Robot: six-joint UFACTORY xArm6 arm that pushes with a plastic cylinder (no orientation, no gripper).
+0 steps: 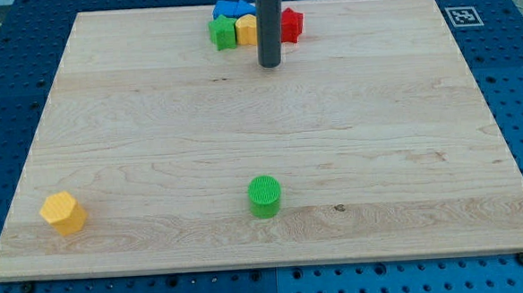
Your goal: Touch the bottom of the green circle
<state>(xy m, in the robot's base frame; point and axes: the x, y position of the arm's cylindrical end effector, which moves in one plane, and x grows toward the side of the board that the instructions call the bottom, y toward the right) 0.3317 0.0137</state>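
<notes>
The green circle (265,196) is a short ribbed cylinder lying near the view's bottom centre of the wooden board (154,143). My rod comes down from the view's top, and my tip (270,65) rests on the board near the top centre. The tip is far above the green circle in the view, slightly to its right. It stands just below a cluster of blocks and touches none of them as far as I can see.
The cluster at the top centre holds a green block (224,34), a yellow block (247,29), a blue block (230,9) and a red block (291,25) partly behind the rod. A yellow hexagon block (63,212) lies at the bottom left.
</notes>
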